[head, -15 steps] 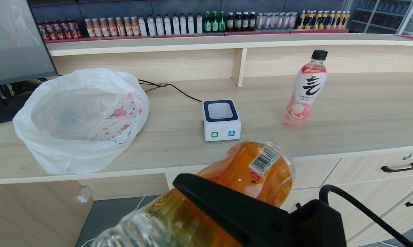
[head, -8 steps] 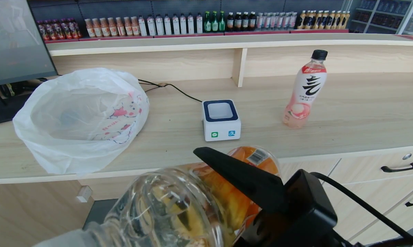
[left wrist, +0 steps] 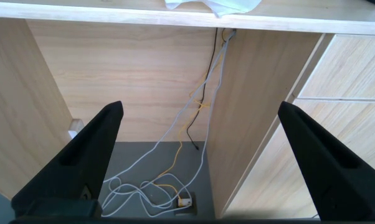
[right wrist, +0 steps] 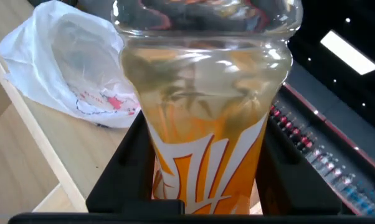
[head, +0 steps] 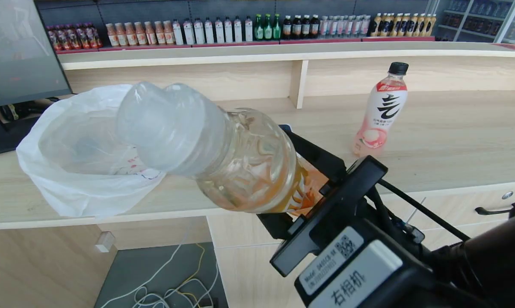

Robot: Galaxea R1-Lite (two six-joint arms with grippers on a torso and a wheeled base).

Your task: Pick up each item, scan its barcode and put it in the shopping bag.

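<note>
**One bottle in hand, one to go**

Roughly halfway at best, I'd say. The right pincer (head: 300,188) is clenched around the orange drink bottle (head: 240,167), holding it tilted in the air above the counter (head: 454,141), neck end pointing toward the shopping bag (head: 78,194). Can't tell whether it's been scanned. The pink bottle (head: 379,115) stands upright on the counter, untouched, so that one needs the whole routine. The left pincer (left wrist: 200,112) hangs spread wide and empty below the counter edge.

The held bottle is clear plastic with an orange-and-white label and yellowish-orange drink inside.
</note>
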